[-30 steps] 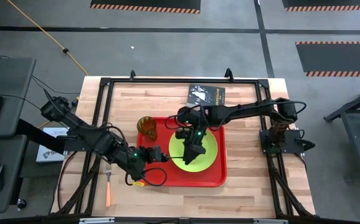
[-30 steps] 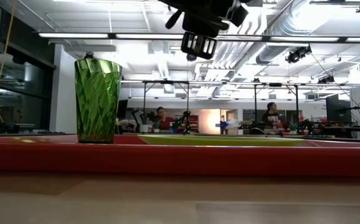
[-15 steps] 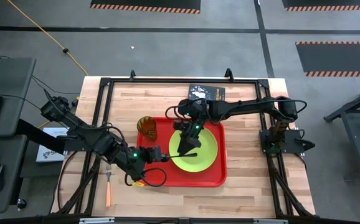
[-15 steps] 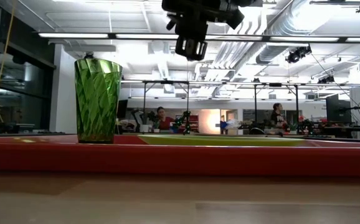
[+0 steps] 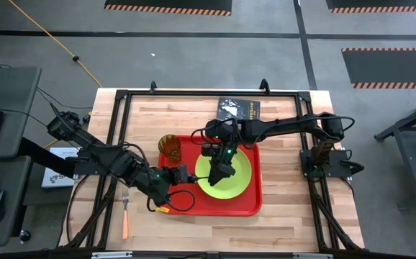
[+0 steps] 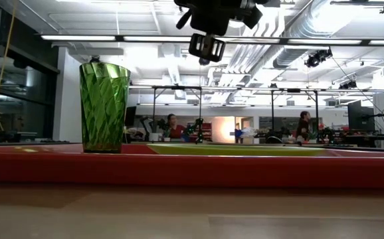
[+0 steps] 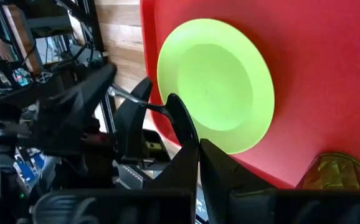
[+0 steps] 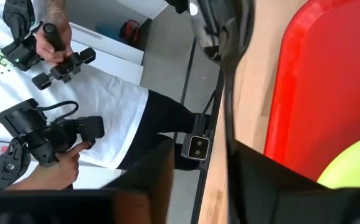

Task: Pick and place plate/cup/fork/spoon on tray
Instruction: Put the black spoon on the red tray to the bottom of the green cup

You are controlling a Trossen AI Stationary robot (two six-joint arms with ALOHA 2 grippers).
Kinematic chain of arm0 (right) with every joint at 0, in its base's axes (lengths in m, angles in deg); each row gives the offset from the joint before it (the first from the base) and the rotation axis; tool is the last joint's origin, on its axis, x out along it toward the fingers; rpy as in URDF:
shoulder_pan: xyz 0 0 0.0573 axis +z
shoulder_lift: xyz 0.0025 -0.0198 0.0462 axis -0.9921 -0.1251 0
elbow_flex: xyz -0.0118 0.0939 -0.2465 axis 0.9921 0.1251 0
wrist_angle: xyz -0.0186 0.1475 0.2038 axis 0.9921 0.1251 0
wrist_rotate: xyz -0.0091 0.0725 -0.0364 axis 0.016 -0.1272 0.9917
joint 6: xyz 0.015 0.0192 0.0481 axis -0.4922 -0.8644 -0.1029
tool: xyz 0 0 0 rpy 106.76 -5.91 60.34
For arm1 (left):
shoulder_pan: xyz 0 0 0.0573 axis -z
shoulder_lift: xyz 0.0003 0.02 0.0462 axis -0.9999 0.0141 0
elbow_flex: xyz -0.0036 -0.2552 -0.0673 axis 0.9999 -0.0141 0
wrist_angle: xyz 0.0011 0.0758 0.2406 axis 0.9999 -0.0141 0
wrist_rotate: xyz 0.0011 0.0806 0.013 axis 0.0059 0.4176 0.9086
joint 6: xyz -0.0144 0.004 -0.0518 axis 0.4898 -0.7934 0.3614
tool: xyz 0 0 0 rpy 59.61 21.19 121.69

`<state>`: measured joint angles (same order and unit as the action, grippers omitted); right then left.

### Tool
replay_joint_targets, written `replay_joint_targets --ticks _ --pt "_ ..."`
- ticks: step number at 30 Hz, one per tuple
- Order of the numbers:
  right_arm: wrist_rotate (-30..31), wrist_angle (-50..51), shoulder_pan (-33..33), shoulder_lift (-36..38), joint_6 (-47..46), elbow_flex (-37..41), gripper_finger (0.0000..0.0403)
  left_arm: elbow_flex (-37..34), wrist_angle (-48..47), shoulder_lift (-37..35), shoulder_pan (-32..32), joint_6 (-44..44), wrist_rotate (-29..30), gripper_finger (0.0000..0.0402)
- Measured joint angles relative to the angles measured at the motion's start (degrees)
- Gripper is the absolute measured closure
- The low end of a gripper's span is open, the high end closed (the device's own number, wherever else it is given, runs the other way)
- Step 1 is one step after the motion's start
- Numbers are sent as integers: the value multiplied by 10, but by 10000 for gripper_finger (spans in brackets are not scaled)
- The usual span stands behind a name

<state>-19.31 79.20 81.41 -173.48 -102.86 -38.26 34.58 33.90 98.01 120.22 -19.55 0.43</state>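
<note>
Overhead, left gripper grips spoon (image 8: 223, 93) above lime plate (image 5: 224, 175) on red tray (image 5: 251, 208); right gripper partly open, empty, over plate. Low view alone shows green cup (image 6: 103, 107) upright, left.

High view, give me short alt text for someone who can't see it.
Seen from above, a red tray on a wooden table holds a lime-green plate and a cup. The right tool hovers over the plate as the left holds a spoon; an orange-handled fork lies left of the tray.
</note>
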Motion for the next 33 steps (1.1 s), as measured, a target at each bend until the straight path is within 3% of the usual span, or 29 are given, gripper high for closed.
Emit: replay_joint_targets --ticks 8,15,21,29,33 --pt "-2 4 -2 0 12 0 391 0 2 0 0 17 -11 396" --pt "-19 21 -7 0 20 0 398 0 12 0 -7 57 -17 364" --pt "-57 97 -23 0 39 0 402 0 11 -6 -19 139 -14 312" --pt "-20 328 -32 19 193 0 403 0 -16 -46 -24 324 -12 234" --pt "-13 361 -35 32 227 0 403 0 -19 -65 -47 427 -10 217"
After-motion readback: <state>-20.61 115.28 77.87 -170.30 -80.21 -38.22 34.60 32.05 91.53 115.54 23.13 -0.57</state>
